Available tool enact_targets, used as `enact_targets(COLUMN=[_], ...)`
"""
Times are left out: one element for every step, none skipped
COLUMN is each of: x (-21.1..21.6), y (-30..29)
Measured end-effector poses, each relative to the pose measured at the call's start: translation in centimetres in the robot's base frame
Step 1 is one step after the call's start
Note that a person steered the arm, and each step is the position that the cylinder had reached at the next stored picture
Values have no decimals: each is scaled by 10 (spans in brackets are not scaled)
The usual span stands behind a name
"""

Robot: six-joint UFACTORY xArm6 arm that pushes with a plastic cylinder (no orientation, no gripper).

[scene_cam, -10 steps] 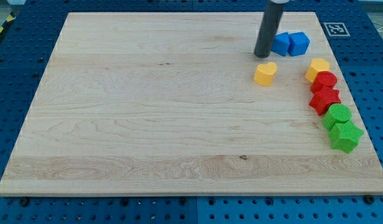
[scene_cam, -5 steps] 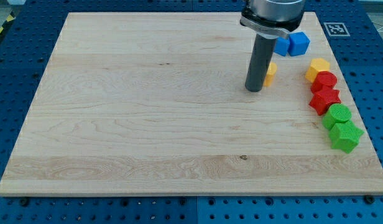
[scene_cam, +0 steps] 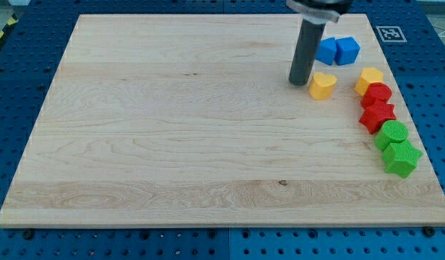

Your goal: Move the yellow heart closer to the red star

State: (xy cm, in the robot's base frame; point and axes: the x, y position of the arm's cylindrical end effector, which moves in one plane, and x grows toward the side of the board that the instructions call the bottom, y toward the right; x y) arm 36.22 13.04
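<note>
The yellow heart (scene_cam: pixel 323 85) lies on the wooden board (scene_cam: pixel 172 130) near the view's upper right. The red star (scene_cam: pixel 376 116) sits to its right and a little lower, in a column of blocks along the board's right edge. My tip (scene_cam: pixel 300 81) rests on the board just left of the yellow heart, close to or touching its left side. The dark rod rises from the tip to the view's top.
Two blue blocks (scene_cam: pixel 337 50) lie above the heart. On the right edge, from top to bottom: a yellow block (scene_cam: pixel 368 79), a red round block (scene_cam: pixel 378 94), the red star, a green round block (scene_cam: pixel 392 133), a green star-like block (scene_cam: pixel 402 157).
My tip moved from above the heart round to its left side, then back up slightly. The yellow heart has slid to the view's right, closer to the red star.
</note>
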Motion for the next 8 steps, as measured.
enact_targets(x=[-6,30,35,48,59,65,70,71], y=[11,14,14,15,15,20,36,46])
